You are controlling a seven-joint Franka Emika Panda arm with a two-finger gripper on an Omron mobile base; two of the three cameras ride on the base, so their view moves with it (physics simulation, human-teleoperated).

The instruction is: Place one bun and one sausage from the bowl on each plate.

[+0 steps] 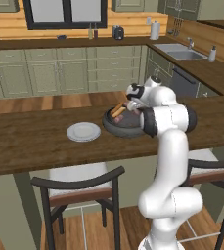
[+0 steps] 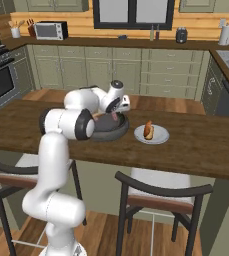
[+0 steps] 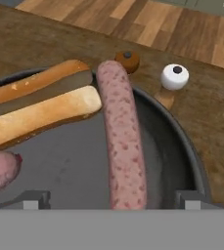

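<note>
The dark bowl [image 3: 189, 146] holds a split bun [image 3: 40, 107], a long sausage [image 3: 121, 132] lying lengthwise, and the end of another sausage [image 3: 0, 172] at the lower left. My gripper [image 3: 112, 200] is open, low over the bowl, with its fingertips [image 3: 33, 200] on either side of the long sausage's near end. From the base, the gripper [image 1: 129, 108] hangs over the bowl [image 1: 114, 128] beside the bun [image 1: 117, 111]. One plate [image 1: 83, 132] left of the bowl is bare. The other plate [image 2: 158, 138], right of the bowl [image 2: 111, 136], carries a bun.
A brown shaker [image 3: 127, 59] and a white shaker [image 3: 174, 75] stand on the wooden counter [image 1: 30, 141] just past the bowl. Two stools [image 1: 79, 188] [image 2: 158, 195] sit below the counter's near edge. Cabinets and a sink [image 1: 179, 51] line the far walls.
</note>
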